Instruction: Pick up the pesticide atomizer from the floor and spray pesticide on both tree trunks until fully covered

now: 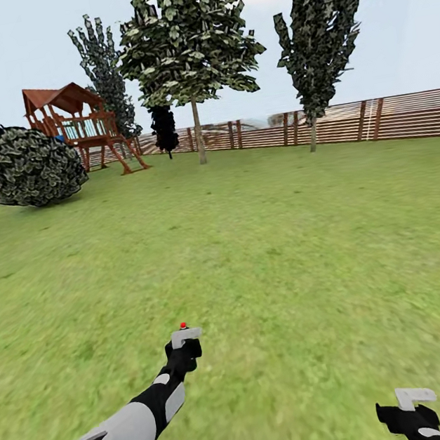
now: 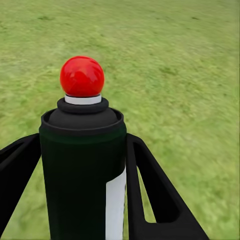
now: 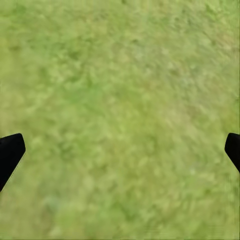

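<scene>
My left gripper (image 1: 183, 351) is shut on the pesticide atomizer (image 1: 186, 337), held upright over the lawn at lower centre. In the left wrist view the atomizer (image 2: 82, 170) has a black body, a white label strip and a red ball on top, with the black fingers (image 2: 150, 185) of the left gripper (image 2: 82, 150) pressed on both sides. Far off by the fence stand two trees, one trunk (image 1: 200, 141) at centre and another trunk (image 1: 313, 133) to the right. My right gripper (image 1: 414, 411) hangs at the lower right, open (image 3: 120, 155) with only grass between its tips.
A brown slat fence (image 1: 389, 118) bounds the lawn at the back. A wooden play tower (image 1: 80, 125) and a round shrub (image 1: 27, 167) stand at the far left, with dark narrow trees (image 1: 164, 129) behind. Open grass (image 1: 268, 255) lies between me and the trees.
</scene>
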